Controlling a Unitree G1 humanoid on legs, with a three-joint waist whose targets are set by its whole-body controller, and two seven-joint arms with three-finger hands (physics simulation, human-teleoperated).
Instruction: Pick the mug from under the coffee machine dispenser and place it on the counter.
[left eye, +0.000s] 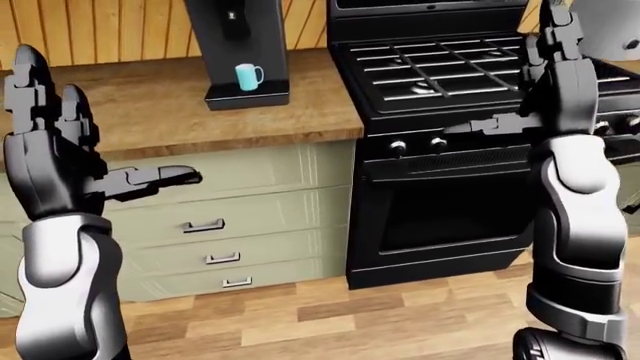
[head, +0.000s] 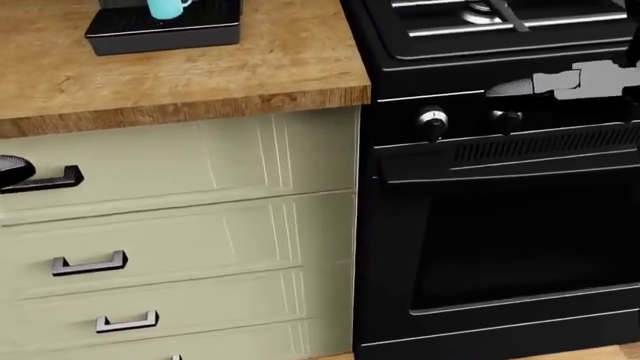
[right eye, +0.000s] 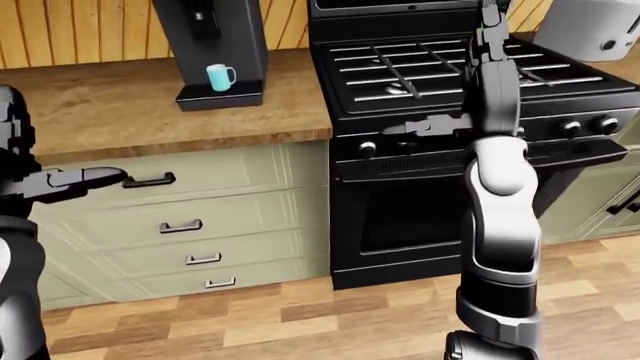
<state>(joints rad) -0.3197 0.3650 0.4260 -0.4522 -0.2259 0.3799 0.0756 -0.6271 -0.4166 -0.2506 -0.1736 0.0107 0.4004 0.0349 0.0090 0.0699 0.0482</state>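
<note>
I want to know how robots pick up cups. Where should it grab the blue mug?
Probably round the mug's round body, coming from the left-eye view's left, since the handle sticks out to the right. The coffee machine hangs over it, so reaching down from the top looks blocked.

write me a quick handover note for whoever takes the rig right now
Left hand: raised, fingers open, holding nothing.
Right hand: raised over the stove, open, holding nothing.
Mug: light blue, upright on the tray of the coffee machine, under the dispenser, untouched.
Counter: bare wood beside the machine.
Done: nothing yet; neither hand is near the mug.
Left: get closer, reach in, grip the mug, pull it clear and set it on the counter.
</note>
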